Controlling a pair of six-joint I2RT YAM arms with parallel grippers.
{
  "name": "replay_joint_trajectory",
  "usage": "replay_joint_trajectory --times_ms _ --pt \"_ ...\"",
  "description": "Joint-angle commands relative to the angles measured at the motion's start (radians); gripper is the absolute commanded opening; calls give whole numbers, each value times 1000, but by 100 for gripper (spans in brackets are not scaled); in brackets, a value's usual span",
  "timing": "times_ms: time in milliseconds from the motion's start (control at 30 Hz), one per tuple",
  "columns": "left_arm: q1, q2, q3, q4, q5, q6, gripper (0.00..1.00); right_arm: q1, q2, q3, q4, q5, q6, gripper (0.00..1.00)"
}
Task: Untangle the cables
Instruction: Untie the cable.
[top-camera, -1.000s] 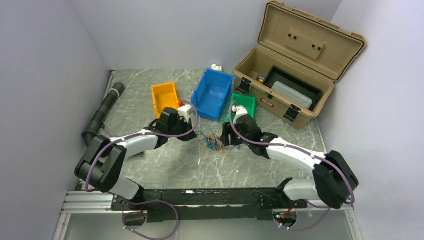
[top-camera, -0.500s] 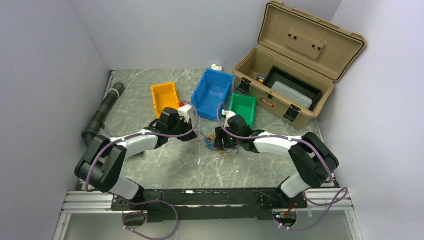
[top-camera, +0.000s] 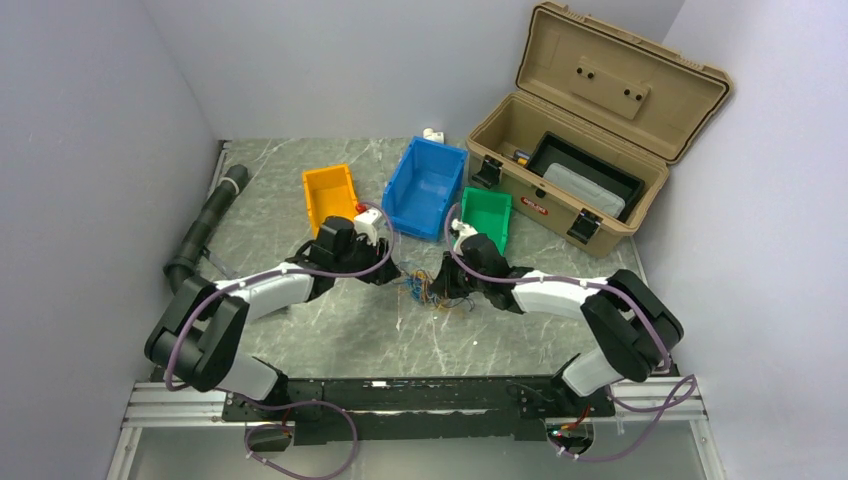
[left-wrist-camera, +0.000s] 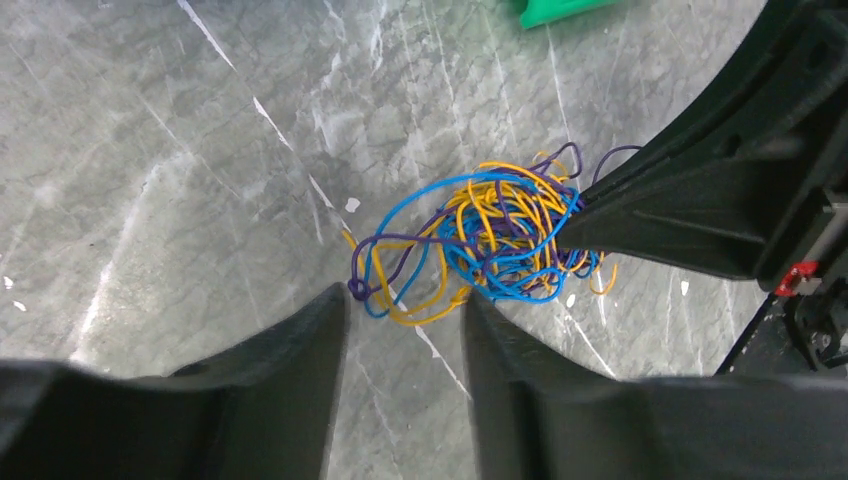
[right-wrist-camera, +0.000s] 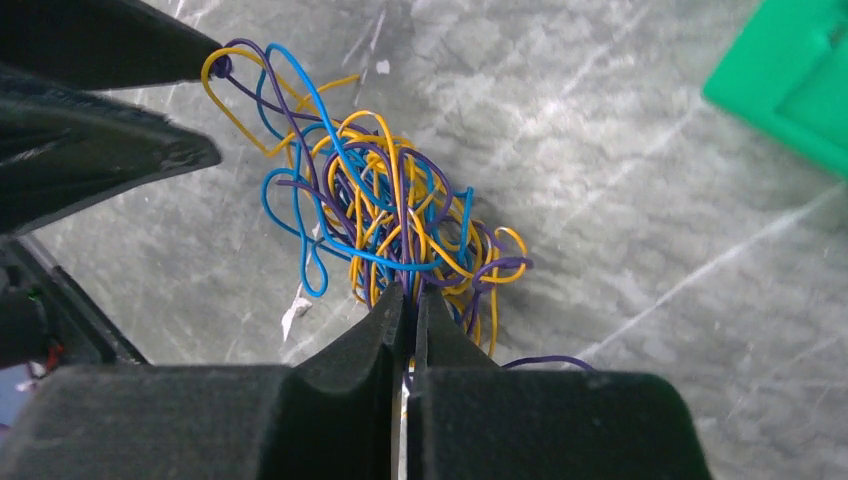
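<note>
Knotted cables (top-camera: 425, 287) are lying mid-counter (top-camera: 330, 340), between the two arms. The right gripper (right-wrist-camera: 408, 298) is clamping shut on strands at the bundle's right edge, likely anchoring it. The left gripper (left-wrist-camera: 403, 300) is sitting with jaws apart at a loose loop on the left, probably lining up a pull. The orange bin (top-camera: 312, 205), blue bin (top-camera: 398, 190) and green bin (top-camera: 487, 215) are showing no contents. The open toolbox (top-camera: 520, 190) is holding a black tray (top-camera: 560, 150).

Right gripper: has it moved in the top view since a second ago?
Yes. The right gripper has shifted left, away from the green bin, toward the cables.
</note>
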Motion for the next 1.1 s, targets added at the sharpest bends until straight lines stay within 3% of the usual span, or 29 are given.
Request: replay_joint_trajectory --times_ms 0,67,133,300,500,700,1067 --pt "-5 -85 -45 84 24 -31 60 -1 -73 -73 136 55 171 0" --pt "-4 -115 -71 108 19 -45 76 -1 -99 -99 152 87 215 0" --pt "-4 -147 -96 133 20 -59 83 -1 -133 -127 165 124 260 0" --pt "-4 -170 -128 199 73 -89 82 -1 -248 -208 218 226 395 0" --pt "-2 -103 -145 382 251 -169 82 -1 -336 -204 220 257 446 0" --pt "-1 -104 -184 531 328 -225 82 -1 -324 -217 322 194 482 0" --pt "0 -42 -152 530 359 -242 77 54 -247 -182 427 126 436 0"
